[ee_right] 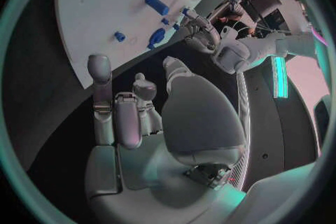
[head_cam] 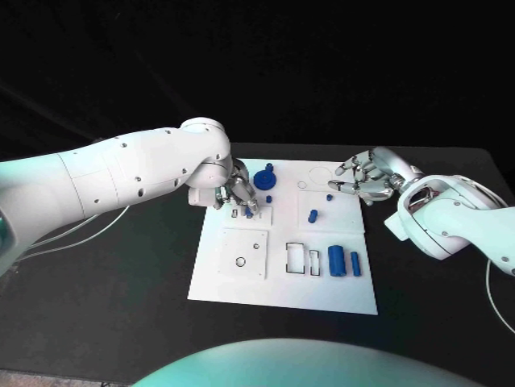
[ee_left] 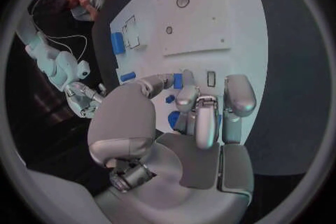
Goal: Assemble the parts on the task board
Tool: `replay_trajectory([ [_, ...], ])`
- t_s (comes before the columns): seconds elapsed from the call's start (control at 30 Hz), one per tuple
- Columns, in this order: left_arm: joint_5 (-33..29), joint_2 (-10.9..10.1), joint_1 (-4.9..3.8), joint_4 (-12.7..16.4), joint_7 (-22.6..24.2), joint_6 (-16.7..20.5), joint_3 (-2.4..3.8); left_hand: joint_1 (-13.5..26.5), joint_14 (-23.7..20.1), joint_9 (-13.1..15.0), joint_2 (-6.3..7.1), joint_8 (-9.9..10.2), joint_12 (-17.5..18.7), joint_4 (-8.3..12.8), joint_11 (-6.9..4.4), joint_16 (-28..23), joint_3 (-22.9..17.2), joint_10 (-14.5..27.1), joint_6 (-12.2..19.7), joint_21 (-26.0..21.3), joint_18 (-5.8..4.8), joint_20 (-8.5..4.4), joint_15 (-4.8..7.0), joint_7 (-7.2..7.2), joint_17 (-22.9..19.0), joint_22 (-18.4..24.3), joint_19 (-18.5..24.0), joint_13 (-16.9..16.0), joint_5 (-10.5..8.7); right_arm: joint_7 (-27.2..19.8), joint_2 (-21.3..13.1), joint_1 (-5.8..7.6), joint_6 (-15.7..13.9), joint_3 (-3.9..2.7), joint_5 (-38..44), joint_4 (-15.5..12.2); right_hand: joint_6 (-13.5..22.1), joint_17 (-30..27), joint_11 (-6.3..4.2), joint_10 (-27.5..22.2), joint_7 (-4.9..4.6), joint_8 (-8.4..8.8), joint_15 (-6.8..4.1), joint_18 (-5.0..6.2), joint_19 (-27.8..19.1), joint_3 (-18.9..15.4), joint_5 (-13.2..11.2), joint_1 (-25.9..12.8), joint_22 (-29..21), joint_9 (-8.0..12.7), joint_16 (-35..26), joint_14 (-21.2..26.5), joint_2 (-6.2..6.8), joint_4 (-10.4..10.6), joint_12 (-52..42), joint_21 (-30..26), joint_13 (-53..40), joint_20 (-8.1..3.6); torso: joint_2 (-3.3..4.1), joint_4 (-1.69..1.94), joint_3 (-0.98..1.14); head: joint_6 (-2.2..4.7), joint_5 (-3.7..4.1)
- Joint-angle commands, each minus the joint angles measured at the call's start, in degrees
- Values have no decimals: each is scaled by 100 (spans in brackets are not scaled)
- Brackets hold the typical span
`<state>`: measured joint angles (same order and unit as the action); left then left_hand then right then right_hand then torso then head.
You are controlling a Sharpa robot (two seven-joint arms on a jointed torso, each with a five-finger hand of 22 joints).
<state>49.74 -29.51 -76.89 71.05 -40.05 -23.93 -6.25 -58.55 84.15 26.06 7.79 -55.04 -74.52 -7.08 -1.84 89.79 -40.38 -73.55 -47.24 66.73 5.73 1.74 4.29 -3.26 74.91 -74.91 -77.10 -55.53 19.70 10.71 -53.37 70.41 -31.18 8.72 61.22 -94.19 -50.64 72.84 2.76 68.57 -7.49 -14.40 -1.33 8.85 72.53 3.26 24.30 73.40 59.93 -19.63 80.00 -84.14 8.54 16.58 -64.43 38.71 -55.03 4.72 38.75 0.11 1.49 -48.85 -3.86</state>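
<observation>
The white board (head_cam: pixel 283 278) lies flat in the middle of the black table (head_cam: pixel 118 282), cut with several outlined slots. Two blue cylinders (head_cam: pixel 336 262) lie side by side near its right edge, a small blue peg (head_cam: pixel 313 215) stands mid-board, and a round blue piece (head_cam: pixel 265 177) sits at the far edge. The left hand (head_cam: pixel 236 193) pinches a small blue part (ee_left: pixel 178 80) over a slot at the board's far left. The right hand (head_cam: pixel 367 179) hovers beside the far right corner, fingers curled, holding nothing.
</observation>
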Motion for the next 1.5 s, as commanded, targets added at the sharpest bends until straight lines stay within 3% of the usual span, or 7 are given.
replay_trajectory([
  [0.03, -212, 35, -19, -37, -28, -296, 6, 31, 585, -5, -16, -23, -42, 1685, 14, 21, -1649, -38, -83, 10, -7, -12, 39, 49, 1509, -644, -13, -11, 40, -14, 8, 0, 45, 0, 69, 0, 42, 3, -13, -28, 14, -17, -15, 42, 19, 25, 26, 57, -5, -5, -27, -142, -5, 5, 10, -21, 2, -10, 3, -2, 1, -12, 1],
  [0.8, 39, 246, -47, -432, -42, -591, -51, 43, 585, -10, -22, -19, -38, 1689, 14, 21, -1642, -33, -84, 8, -7, -12, 40, 49, 1509, -647, -11, 0, 65, -7, 15, 0, 43, 0, 88, -5, 45, 4, -13, -32, 13, -16, -16, 43, 18, 29, 27, 66, -9, -5, -28, -143, -2, 3, 14, -30, 9, -10, 4, 0, -5, -29, -7],
  [1.5, 32, 301, -45, -444, -41, -579, -59, 52, 585, -13, -27, -16, -34, 1688, 15, 21, -1632, -28, -83, 3, -6, -12, 39, 48, 1509, -647, -6, 10, 74, -5, 13, 1, 39, 0, 93, -13, 49, 2, -13, -38, 13, -15, -16, 43, 20, 36, 27, 82, -10, -6, -31, -142, 4, 1, 21, -36, 20, -10, -2, 5, -3, -41, 4],
])
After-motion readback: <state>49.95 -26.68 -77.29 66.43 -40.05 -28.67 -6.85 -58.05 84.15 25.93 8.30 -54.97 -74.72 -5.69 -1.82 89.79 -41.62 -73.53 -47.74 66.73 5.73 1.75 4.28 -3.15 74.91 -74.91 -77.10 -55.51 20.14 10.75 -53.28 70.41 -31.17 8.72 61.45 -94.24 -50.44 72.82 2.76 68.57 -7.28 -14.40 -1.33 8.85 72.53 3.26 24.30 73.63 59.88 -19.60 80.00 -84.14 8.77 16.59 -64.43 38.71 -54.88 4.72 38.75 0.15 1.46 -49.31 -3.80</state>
